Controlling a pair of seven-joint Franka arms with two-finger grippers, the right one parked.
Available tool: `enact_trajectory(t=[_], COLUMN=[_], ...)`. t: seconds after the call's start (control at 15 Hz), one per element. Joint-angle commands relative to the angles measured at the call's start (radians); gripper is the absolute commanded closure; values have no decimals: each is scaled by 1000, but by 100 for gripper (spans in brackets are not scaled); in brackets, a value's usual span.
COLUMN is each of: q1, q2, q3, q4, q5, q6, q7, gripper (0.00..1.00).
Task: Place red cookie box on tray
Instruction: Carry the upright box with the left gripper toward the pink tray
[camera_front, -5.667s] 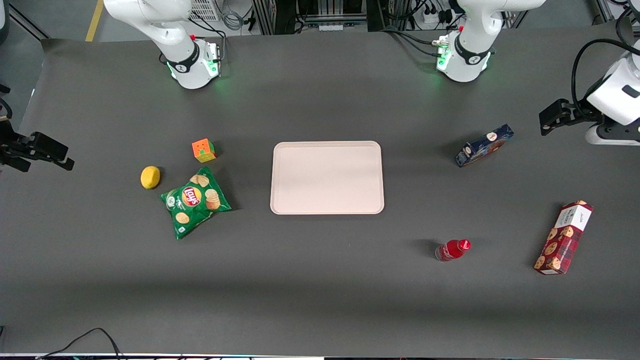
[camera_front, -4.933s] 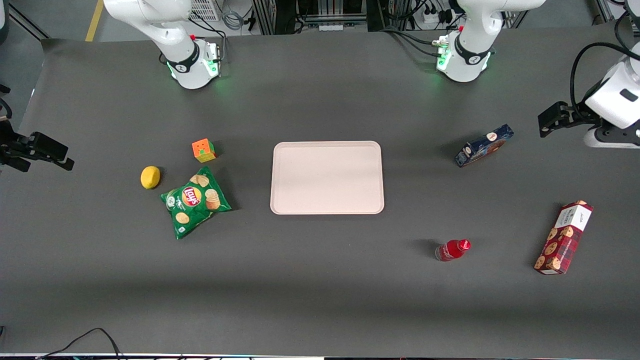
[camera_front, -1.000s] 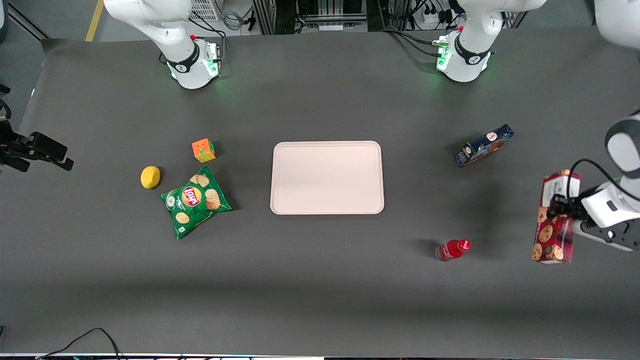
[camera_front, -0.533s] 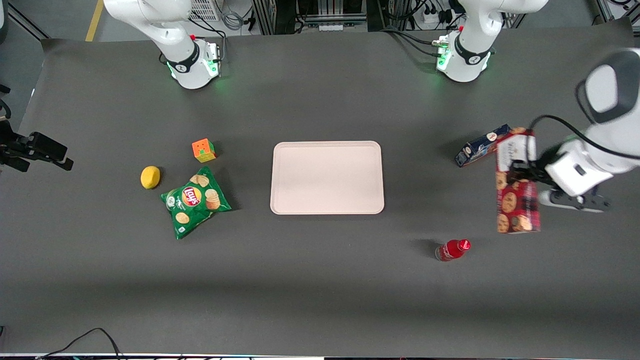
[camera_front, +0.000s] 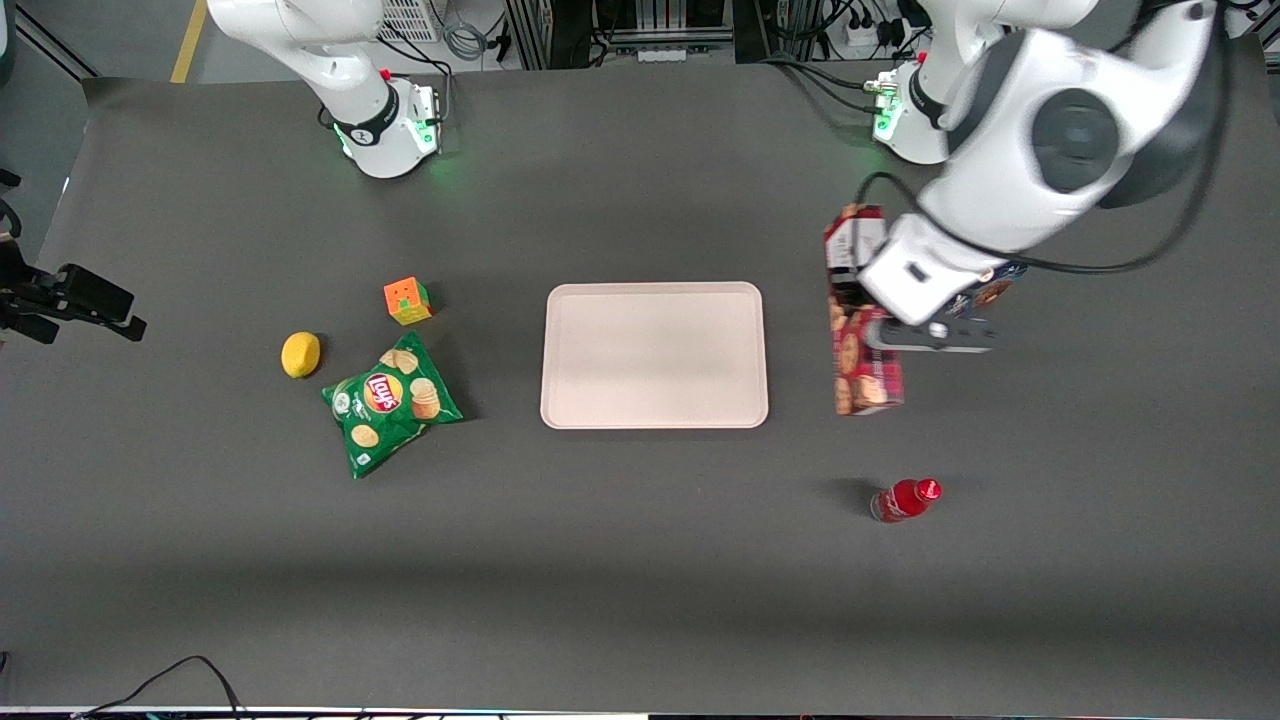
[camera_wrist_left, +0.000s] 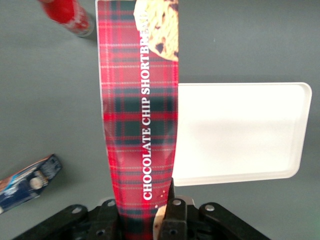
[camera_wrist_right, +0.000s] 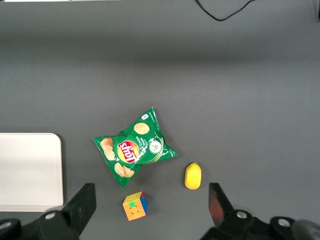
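Observation:
My left gripper (camera_front: 852, 300) is shut on the red cookie box (camera_front: 862, 340), a long dark red plaid carton with cookie pictures, and holds it in the air beside the tray (camera_front: 655, 355), toward the working arm's end. The pale pink tray lies flat at the table's middle. In the left wrist view the box (camera_wrist_left: 140, 115) runs out from between my fingers (camera_wrist_left: 172, 212), its long side overlapping the edge of the tray (camera_wrist_left: 240, 130).
A small red bottle (camera_front: 905, 498) lies nearer the front camera than the held box. A dark blue cookie box (camera_wrist_left: 27, 177) lies under the arm. A chips bag (camera_front: 390, 405), lemon (camera_front: 300, 354) and colour cube (camera_front: 407, 300) lie toward the parked arm's end.
The gripper took hold of the red cookie box at the working arm's end, lifted it, and has carried it toward the tray; it now hangs just beside the tray.

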Motion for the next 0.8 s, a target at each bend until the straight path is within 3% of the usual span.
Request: enact_trajectory(t=[0.0, 0.33, 0.47, 0.6, 0.73], q1=[-16, -62, -102, -136, -147], q2=[-28, 8, 53, 107, 159], q3=[-102, -142, -145, -145, -145], q4=[-204, -394, -410, -408, -407], q5=[52, 111, 192, 329, 386], q6=[249, 557, 596, 630, 674], q7=[-136, -251, -350, -494, -555], gripper=[96, 97, 97, 99, 98])
